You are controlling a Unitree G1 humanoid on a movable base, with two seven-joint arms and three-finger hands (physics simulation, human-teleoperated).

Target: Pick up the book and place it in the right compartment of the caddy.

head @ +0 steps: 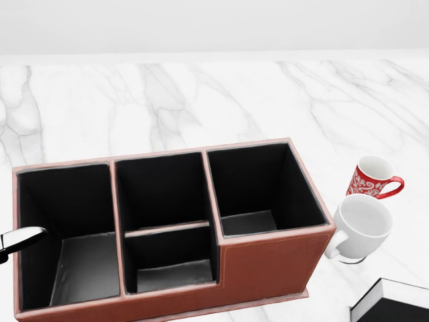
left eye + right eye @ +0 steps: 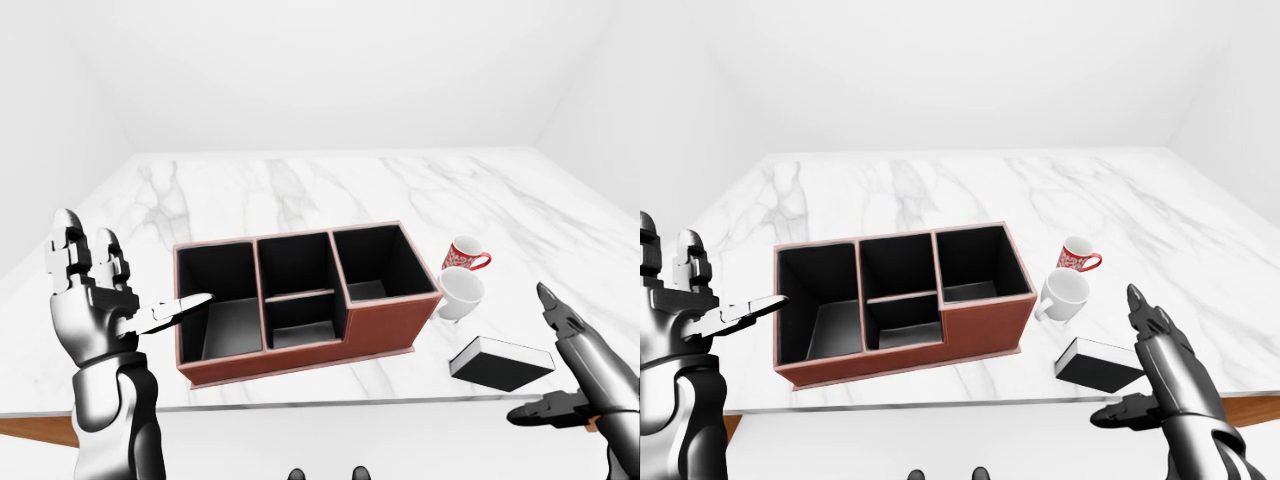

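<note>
In the left-eye view the right hand [image 2: 575, 385] is raised at the lower right with its fingers [image 2: 560, 312] spread wide and holding nothing. The book [image 2: 502, 364] lies flat on the tabletop [image 2: 300, 190] just to the left of those fingers, apart from them. The left hand [image 2: 95, 295] stands at the left, fingers open and empty, one finger pointing toward the left wall of the caddy [image 2: 305, 300]; whether it touches the wall I cannot tell. By my reading the task has barely begun — the book is not yet grasped, and lifting it and carrying it to the caddy are all left.

The head view looks down into the caddy: its right compartment [image 1: 258, 191] is empty, as are the others. A white mug [image 1: 358, 227] stands upright beside the caddy's right end, a red patterned mug [image 1: 372, 178] just above it in the view. Only a corner of the book shows at the bottom right, and one left finger at the left edge.

The right-eye view shows the same layout — the book sits just above and left of the right hand's open fingers, between them and the white mug. The tabletop is white marble with grey veining and a wooden edge; the room around it is plain white walls, with nothing else visible.
</note>
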